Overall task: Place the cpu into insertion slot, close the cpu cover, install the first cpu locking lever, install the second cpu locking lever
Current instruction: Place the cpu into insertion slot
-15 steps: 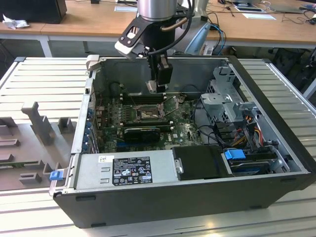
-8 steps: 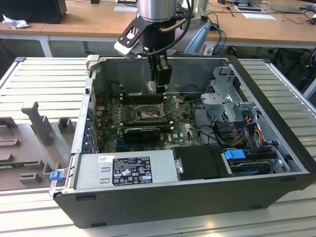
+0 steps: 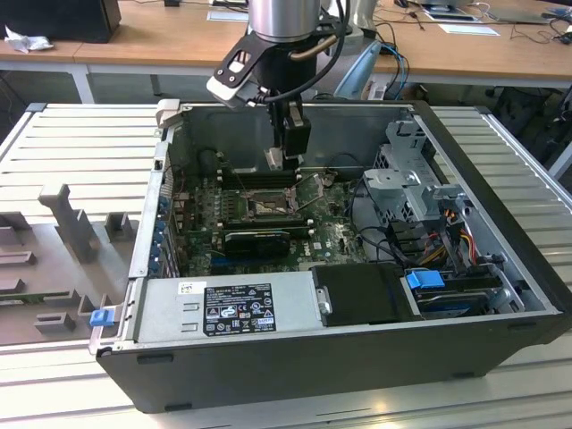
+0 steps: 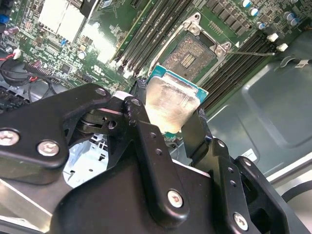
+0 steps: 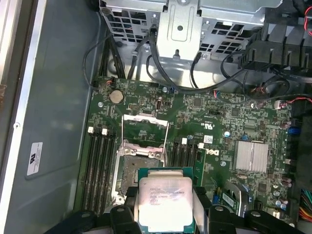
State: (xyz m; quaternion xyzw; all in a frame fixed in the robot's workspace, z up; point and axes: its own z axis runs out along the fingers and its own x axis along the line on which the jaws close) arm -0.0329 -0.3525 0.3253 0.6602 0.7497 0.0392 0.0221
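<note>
While the gripper (image 4: 170,111) has its fingers closed to the cpu's width, pinching the cpu (image 4: 171,103) by two opposite edges, none of the four steps is finished. In the upper middle of the exterior view the gripper (image 3: 284,159) hangs inside the open case (image 3: 357,362), just above the board (image 3: 332,231), with the cpu held clear of the slot (image 3: 268,207). In both wrist views the slot (image 5: 138,168) lies bare, its dark centre uncovered, and the chip hovers partly over one edge of it without touching. The cover (image 5: 146,117) stands tilted up beyond the slot, so closing it is not yet done. A thin wire lever (image 4: 253,53) stands swung out beside the slot, unlatched; I judge both levers remain to be set.
</note>
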